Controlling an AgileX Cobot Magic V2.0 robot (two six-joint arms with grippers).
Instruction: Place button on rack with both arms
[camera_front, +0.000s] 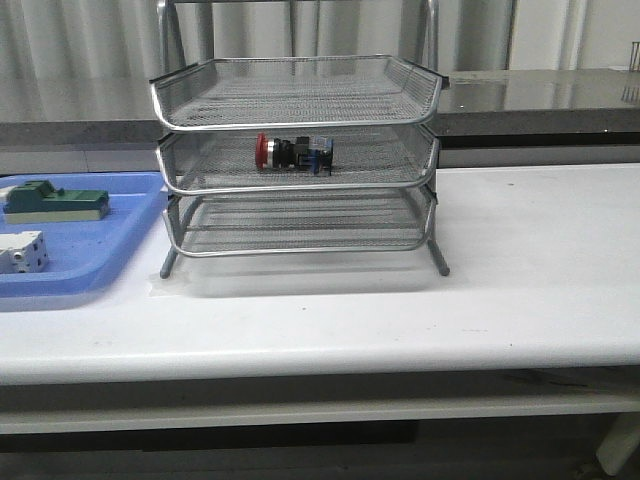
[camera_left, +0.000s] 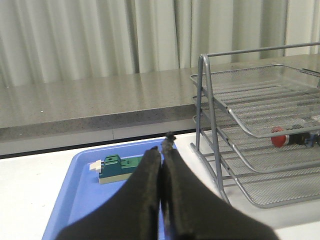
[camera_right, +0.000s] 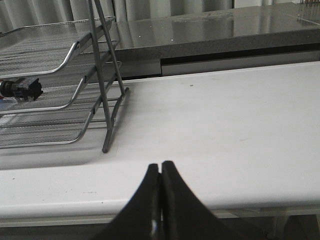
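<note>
The button (camera_front: 292, 153), red head to the left and blue block to the right, lies on its side on the middle tier of the silver wire rack (camera_front: 296, 100). It also shows in the left wrist view (camera_left: 292, 138) and the right wrist view (camera_right: 20, 88). My left gripper (camera_left: 162, 149) is shut and empty, above the blue tray, left of the rack (camera_left: 250, 130). My right gripper (camera_right: 160, 166) is shut and empty, over the table's front edge, right of the rack (camera_right: 75, 55). Neither gripper shows in the front view.
A flat blue tray (camera_front: 110, 255) at the left holds a green block (camera_front: 58, 201) and a white block (camera_front: 22, 251). The green block also shows in the left wrist view (camera_left: 120, 167). A grey counter (camera_front: 540, 95) runs behind the white table (camera_front: 540, 260).
</note>
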